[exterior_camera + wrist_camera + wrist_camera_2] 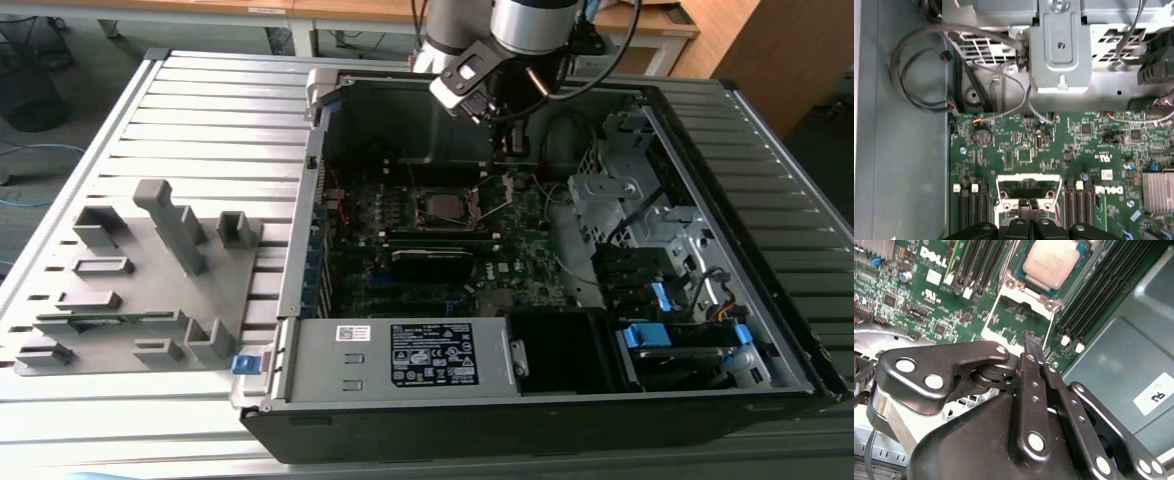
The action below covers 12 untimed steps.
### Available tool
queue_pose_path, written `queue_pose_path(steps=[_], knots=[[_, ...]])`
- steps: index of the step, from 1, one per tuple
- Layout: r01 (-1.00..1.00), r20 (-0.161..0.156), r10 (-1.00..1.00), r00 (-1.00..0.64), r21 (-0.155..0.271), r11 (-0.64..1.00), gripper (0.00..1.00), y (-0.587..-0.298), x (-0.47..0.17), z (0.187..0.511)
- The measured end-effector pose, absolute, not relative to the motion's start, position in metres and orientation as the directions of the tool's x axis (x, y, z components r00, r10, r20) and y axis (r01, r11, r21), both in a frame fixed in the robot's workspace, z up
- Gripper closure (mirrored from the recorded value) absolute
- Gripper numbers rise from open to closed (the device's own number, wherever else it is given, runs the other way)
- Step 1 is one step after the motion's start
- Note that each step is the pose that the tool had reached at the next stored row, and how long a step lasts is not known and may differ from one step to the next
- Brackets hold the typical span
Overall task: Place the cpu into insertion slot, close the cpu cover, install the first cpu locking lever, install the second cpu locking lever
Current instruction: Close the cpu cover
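Already cpu (1050, 261) sits in insertion slot (1015, 284); cpu cover (1029, 178) open, 2 levers left; gripper (1029, 205) fingers pressed together, empty, by cover's edge.

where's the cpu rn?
In the second wrist view, the cpu sits in the insertion slot, between the memory slot banks, beside the open cpu cover.
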State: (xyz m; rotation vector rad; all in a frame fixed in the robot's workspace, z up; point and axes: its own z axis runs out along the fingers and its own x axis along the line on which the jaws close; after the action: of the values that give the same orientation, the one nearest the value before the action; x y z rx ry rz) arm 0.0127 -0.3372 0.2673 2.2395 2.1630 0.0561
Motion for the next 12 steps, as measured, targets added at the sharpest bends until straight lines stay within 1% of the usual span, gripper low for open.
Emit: queue_pose_path(steps=[12], knots=[[0.998,0.007,0.999,0.035,0.045,-0.035,0.89,-0.337,0.037,0.267]])
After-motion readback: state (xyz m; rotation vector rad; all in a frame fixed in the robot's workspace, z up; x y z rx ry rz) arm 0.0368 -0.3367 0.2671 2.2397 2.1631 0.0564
